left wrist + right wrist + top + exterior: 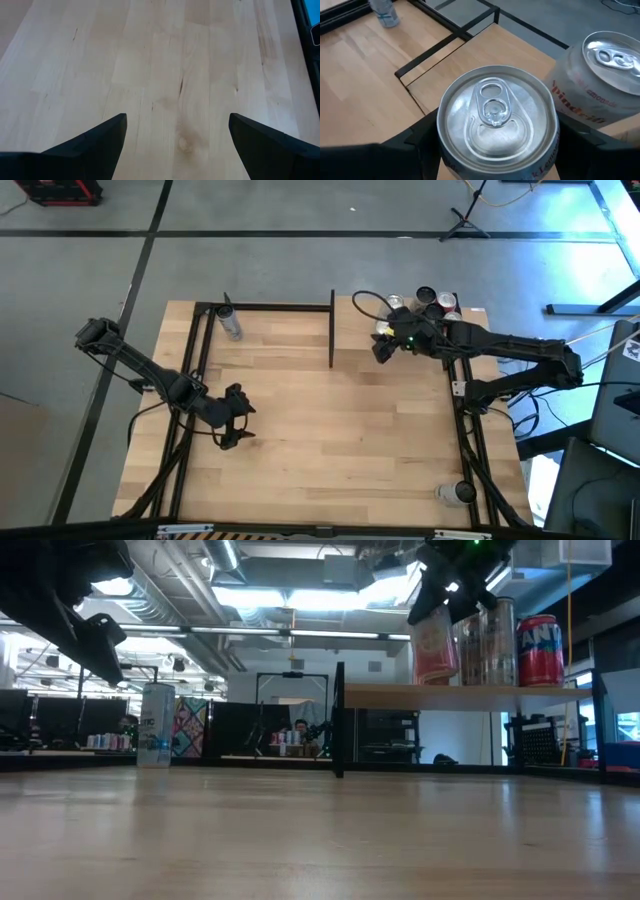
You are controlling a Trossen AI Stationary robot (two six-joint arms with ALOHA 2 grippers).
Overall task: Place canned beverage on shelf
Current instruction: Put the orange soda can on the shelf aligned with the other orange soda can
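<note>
Pretty far along by the look of it. Right gripper (495,145) up at the far right corner of the table, dark fingers clamped on either side of a silver-topped pale pink beverage can (496,115), holding it at the small pale-wood shelf with thin black metal posts (355,330). From the low view, the can's base looks right at the shelf board (470,695), hard to call whether it's touching down or a hair above. Already some neighbours up there: another silver-topped pale can with lettering (600,85) just beside the held one, plus a red can (540,650) further along. So what's likely left: settle the can flat, let go, back off without bumping the neighbour. Left gripper (175,145) just waiting over the bare plank tabletop (175,60) on the left side, fingers spread wide, holding nothing. Also a tall white-and-blue can (157,725) standing alone at the far left corner, untouched.
</note>
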